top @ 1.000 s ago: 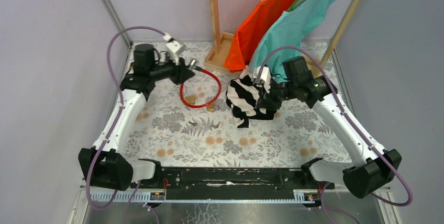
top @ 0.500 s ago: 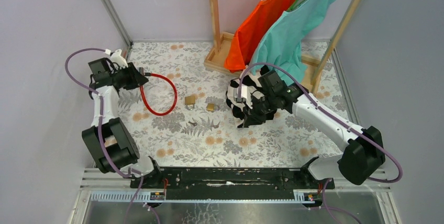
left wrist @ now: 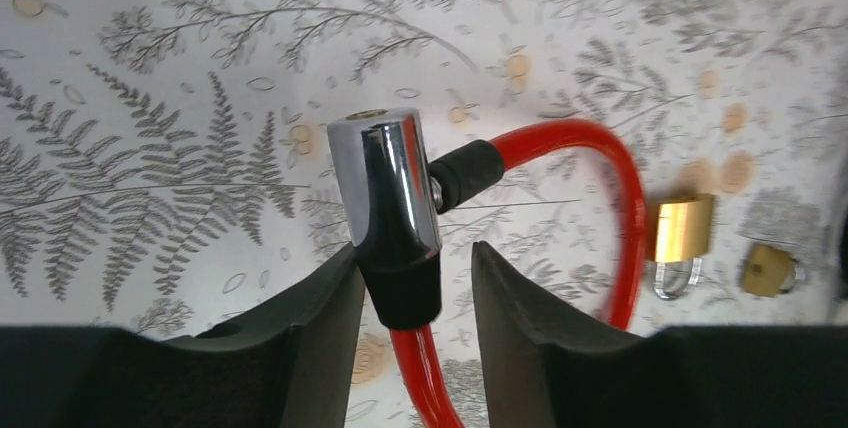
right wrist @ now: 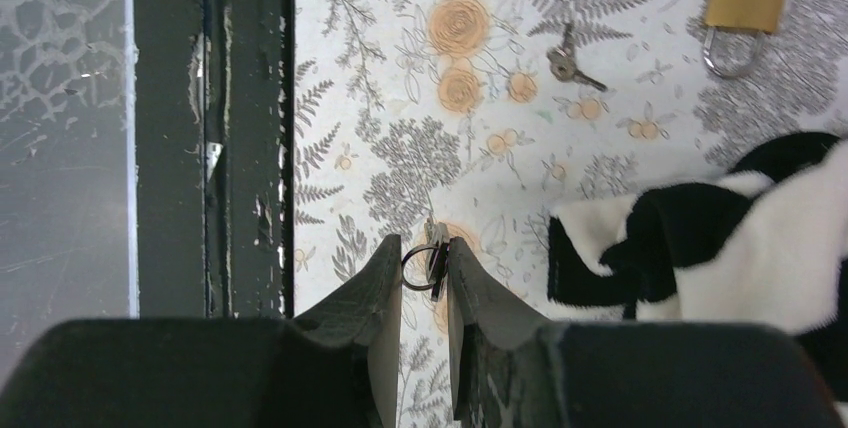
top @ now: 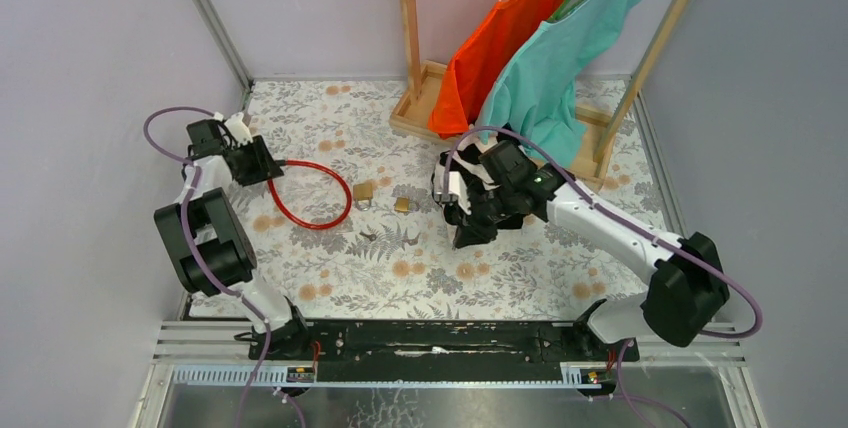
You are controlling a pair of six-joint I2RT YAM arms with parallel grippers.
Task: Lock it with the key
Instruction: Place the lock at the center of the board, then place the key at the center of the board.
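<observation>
Presently, key (right wrist: 437, 260): tiny, on a wire ring, pinched edge-on in the right claw (right wrist: 424, 244), just above the floral desk (right wrist: 400, 98).
Left claw (left wrist: 415, 250): opening around the black base of the cable lock (left wrist: 385, 178); its chrome head sticks out past the fingertips and its red cable loops away.
Loose key (right wrist: 566, 64): flat on the desk, near the brass padlock (right wrist: 744, 0).
Striped cloth (right wrist: 780, 248): beside the right claw.
</observation>
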